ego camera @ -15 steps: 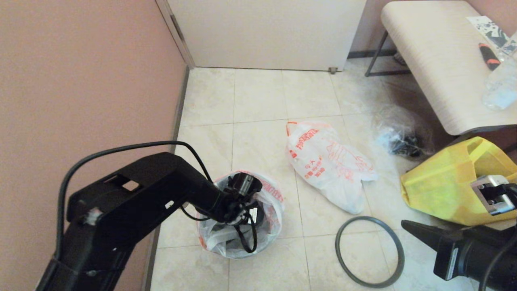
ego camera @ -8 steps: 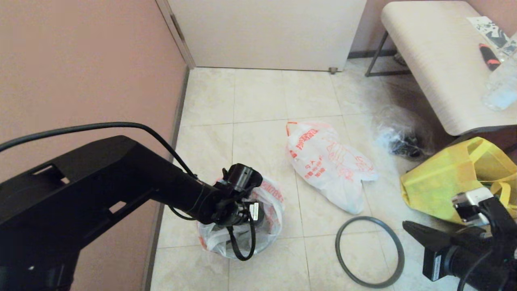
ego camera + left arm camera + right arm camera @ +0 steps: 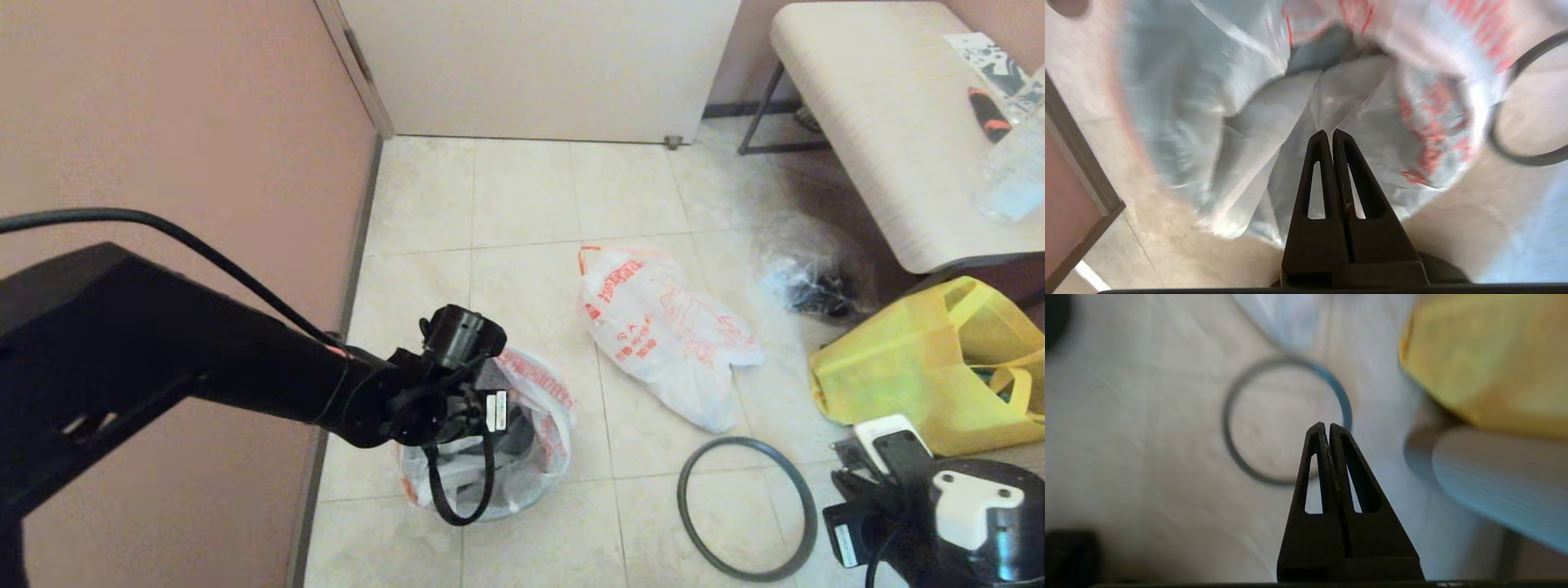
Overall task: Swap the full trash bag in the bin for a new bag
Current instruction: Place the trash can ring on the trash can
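Note:
The bin (image 3: 522,441) stands by the left wall, almost wholly wrapped by the new bag (image 3: 545,400), a limp white bag with red lettering draped over its mouth. My left gripper (image 3: 1329,132) hangs just above this bag (image 3: 1241,122), shut, with nothing seen between its fingers. The bin's dark grey hoop (image 3: 682,498) lies loose on the tiles to the right. The full trash bag (image 3: 661,327) lies bulging on the floor behind the hoop. My right gripper (image 3: 1327,425) hovers shut and empty over the floor beside the hoop (image 3: 1226,416).
A yellow fabric tote (image 3: 898,384) sits at the right, behind my right wrist. A clear plastic bag with dark contents (image 3: 808,278) lies under the pale bench (image 3: 890,122). The pink wall (image 3: 163,122) runs close along the bin's left side.
My left wrist has risen over the bin. The right wrist has turned and dropped towards the lower right corner.

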Tool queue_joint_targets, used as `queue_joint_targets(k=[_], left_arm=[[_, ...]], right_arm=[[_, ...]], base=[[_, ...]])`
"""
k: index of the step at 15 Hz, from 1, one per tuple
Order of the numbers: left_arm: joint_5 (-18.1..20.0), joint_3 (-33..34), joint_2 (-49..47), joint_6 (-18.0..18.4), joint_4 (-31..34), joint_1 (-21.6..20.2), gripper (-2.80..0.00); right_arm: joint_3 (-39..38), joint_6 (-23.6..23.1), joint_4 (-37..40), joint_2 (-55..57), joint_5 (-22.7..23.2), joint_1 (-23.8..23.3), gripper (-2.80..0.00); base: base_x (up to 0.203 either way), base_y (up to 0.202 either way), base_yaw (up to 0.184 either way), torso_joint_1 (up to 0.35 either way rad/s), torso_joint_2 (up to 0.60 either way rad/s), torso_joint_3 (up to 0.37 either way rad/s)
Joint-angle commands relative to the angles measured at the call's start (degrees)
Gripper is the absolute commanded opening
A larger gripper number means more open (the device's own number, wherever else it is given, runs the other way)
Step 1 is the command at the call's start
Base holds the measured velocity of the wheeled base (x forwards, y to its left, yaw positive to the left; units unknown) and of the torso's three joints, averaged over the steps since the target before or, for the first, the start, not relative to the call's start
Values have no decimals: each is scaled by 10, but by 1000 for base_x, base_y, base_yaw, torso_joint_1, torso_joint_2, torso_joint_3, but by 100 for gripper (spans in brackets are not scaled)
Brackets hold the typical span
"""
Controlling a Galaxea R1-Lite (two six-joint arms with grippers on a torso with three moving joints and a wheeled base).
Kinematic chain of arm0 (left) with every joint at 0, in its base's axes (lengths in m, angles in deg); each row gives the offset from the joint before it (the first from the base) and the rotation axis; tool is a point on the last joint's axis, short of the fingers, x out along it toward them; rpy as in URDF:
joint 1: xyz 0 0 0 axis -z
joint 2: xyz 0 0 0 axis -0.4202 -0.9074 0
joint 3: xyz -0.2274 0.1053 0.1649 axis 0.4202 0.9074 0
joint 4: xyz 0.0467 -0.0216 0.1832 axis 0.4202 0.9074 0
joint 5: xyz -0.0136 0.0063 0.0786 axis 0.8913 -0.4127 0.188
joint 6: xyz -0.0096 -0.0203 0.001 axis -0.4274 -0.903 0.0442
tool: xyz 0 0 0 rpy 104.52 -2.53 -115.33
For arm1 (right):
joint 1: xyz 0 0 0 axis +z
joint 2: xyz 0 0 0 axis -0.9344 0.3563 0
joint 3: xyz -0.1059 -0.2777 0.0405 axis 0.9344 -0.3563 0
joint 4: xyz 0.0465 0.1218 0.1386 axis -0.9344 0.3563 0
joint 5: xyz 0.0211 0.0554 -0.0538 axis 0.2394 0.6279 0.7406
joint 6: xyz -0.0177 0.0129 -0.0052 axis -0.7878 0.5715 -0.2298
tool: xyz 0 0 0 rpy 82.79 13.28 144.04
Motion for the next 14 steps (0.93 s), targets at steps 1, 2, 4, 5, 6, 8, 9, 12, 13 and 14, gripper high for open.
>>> queue_joint_targets(k=[1,2,4,5,6,8,9,12,13,14], left_arm=[[-1,15,76,0,0,-9,-280],[1,20,96,1,1,-19,-280],[17,18,119,20,13,-40,-280],[19,3,123,34,39,-46,-280],[20,-17,125,40,77,-50,-280],[21,-52,113,43,140,-52,-280],[21,-65,104,44,158,-52,-280],[21,-89,100,43,202,-52,-280],[21,-91,102,44,204,-52,-280],[21,-94,105,44,205,-52,-280]], right_arm=[[1,0,-30,126,-4,-25,-280],[5,0,-57,179,-1,-40,-280],[22,-12,-133,298,26,-74,-280],[37,-27,-159,351,44,-89,-280],[70,-49,-181,399,60,-109,-280],[169,-99,-192,440,78,-146,-280],[221,-117,-167,447,87,-165,-280],[386,-135,32,449,132,-220,-280],[448,-137,127,449,149,-237,-280],[519,-139,226,451,164,-253,-280]], base=[[0,0,0,0,0,0],[0,0,0,0,0,0],[0,0,0,0,0,0],[0,0,0,0,0,0],[0,0,0,0,0,0],[0,0,0,0,0,0],[0,0,0,0,0,0],[0,0,0,0,0,0],[0,0,0,0,0,0],[0,0,0,0,0,0]])
